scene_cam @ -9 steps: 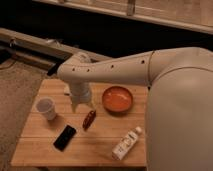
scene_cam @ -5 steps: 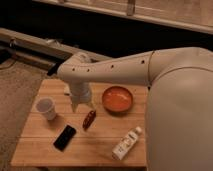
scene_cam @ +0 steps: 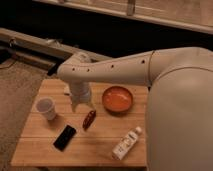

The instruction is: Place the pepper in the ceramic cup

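**Pepper (scene_cam: 89, 119) on counter (scene_cam: 102, 150), not yet lifted; tool (scene_cam: 82, 107) poised just behind it**

Change since the preceding views: none is noted. Arm, tool and every item are recorded at the same places as half a second and nearly a second back. It is judged that the approach has been paused or slowed short of the grasp, and that no part of the placing has been done.

Item, pepper: slim, dark red-brown and glossy. It is laid flat near the middle of the counter, a little toward the left edge, with its length slanted. It is untouched as far as can be seen.

Item, ceramic cup (scene_cam: 46, 108): white and upright, set close to the left edge and well apart from the pepper. Nothing is seen in it.

Item, tool: it is pointed downward, well above the counter, just on the far side of the pepper's upper end. It is partly open.

Arm pose: the white arm is reached in from the right, across the far edge. It is bent downward at the wrist, so that the tool is hung nearly vertical.

Other items: an orange bowl (scene_cam: 118, 99) toward the far edge, a black phone (scene_cam: 65, 138) toward the near left corner, and a white bottle (scene_cam: 126, 143) lying near the near edge.

Remaining, as judged: descent, closure on the pepper, and carriage leftward to the cup.
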Action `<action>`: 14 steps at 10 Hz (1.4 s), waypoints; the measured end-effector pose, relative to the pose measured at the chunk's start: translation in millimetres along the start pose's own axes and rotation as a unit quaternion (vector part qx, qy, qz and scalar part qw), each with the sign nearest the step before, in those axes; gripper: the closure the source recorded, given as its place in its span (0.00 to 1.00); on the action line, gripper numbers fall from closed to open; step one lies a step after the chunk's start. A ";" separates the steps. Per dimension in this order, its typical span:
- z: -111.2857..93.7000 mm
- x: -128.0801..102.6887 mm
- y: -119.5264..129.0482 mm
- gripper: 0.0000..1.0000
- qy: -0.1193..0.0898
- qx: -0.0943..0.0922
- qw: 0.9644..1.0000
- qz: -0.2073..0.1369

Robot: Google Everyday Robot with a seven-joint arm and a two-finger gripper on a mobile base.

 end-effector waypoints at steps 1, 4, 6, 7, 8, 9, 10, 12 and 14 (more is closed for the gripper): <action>0.0 0.0 0.0 0.35 0.000 0.000 1.000 0.000; 0.0 -0.1 0.2 0.35 0.000 0.000 1.000 0.000; 0.1 0.0 0.1 0.35 0.000 0.000 1.000 0.000; 0.2 0.0 -0.1 0.35 0.001 -0.001 1.000 0.000; 2.1 0.4 0.0 0.35 0.003 -0.002 1.000 -0.002; 3.5 0.6 1.0 0.35 0.003 -0.004 1.000 -0.005; 5.5 0.3 2.8 0.35 0.002 -0.008 1.000 -0.007; 14.2 -2.6 2.3 0.35 0.003 -0.015 1.000 -0.007; 30.3 -10.4 5.1 0.35 0.004 -0.020 1.000 -0.011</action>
